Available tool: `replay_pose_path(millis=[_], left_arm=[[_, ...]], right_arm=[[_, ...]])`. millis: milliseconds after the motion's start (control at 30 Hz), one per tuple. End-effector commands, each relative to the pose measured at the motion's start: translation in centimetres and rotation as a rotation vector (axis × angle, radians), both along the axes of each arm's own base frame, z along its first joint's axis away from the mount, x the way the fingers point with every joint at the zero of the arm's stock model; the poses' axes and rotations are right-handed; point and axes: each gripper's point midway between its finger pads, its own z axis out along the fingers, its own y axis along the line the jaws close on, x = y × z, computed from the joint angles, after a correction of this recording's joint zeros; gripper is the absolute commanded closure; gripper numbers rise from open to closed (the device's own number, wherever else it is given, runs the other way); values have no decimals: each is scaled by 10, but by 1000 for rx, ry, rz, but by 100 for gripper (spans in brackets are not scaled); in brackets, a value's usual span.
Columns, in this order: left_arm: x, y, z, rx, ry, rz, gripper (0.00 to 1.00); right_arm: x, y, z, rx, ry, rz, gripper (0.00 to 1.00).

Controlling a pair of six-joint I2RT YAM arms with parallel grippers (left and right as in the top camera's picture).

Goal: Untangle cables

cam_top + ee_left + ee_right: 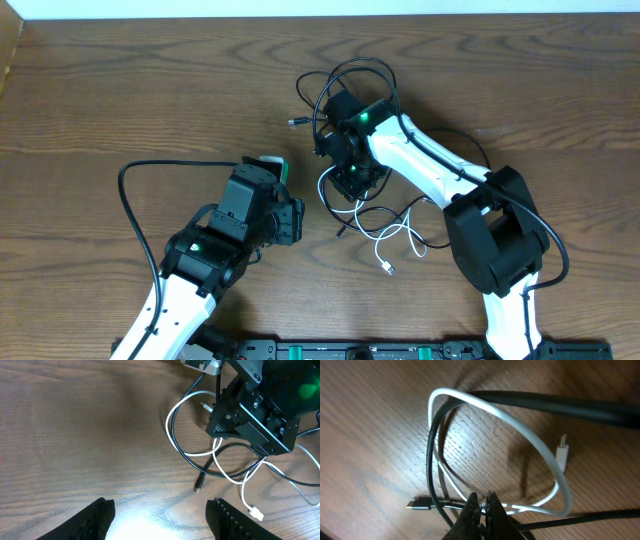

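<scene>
The cables lie tangled at the table's middle right: a white cable (400, 238) and thin black cables (355, 72). My right gripper (352, 182) reaches down into the tangle. In the right wrist view its fingers (482, 502) are shut on the crossing white cable (520, 425) and a black cable (432, 460). A white plug (562, 452) and a black plug (417, 505) lie free. My left gripper (290, 222) is open and empty (160, 520) over bare wood, left of the tangle. The left wrist view shows the white loop (172, 435), a white plug (255, 512) and a black plug (198, 487).
A thick black wire (130, 205) loops out from the left arm over the left of the wooden table (150, 90). Another thick black wire (560, 405) crosses the top of the right wrist view. The right arm's wrist (260, 405) stands over the tangle.
</scene>
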Motion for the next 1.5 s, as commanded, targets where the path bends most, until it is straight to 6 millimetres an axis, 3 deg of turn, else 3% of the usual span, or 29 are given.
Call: replay_pose_path(millis=[0,67,100,300,467,567,667,767,933,967,1167,1233,1467], left_arm=[[2,3,2,13,-11,3,36],[2,3,2,13,-12,4,36],[2,3,2,13,-11,4,36],[2,3,0,16,-5,4,36],[3,2,-8,30,25,3,36],[4,2,-13,39,42,3,36],[5,1,-14,37,41,2,36],[6,-11,-8,-22,32,-33,36],[2,-48,10,-178,1,-200,36],[2,-49,11,-185,1,-207,36],[2,-50,11,-188,-2,-208,36],[4,-59,19,-234,-24,-241,36],[28,-67,45,-271,-174,-243,36]], right_arm=[[16,2,31,22,-85,-51,99],[21,6,55,57,-131,-52,99],[28,9,92,106,-199,-55,99],[44,3,215,225,-496,-86,99],[59,-35,297,200,-796,-200,99],[64,-66,326,169,-899,-316,99],[66,-83,331,168,-900,-381,99],[67,-88,320,190,-834,-393,99],[60,-63,304,291,-713,-302,99],[53,-49,305,344,-692,-206,99],[22,-8,312,502,-645,68,99],[9,6,317,557,-632,158,99],[15,-4,329,527,-693,105,99]])
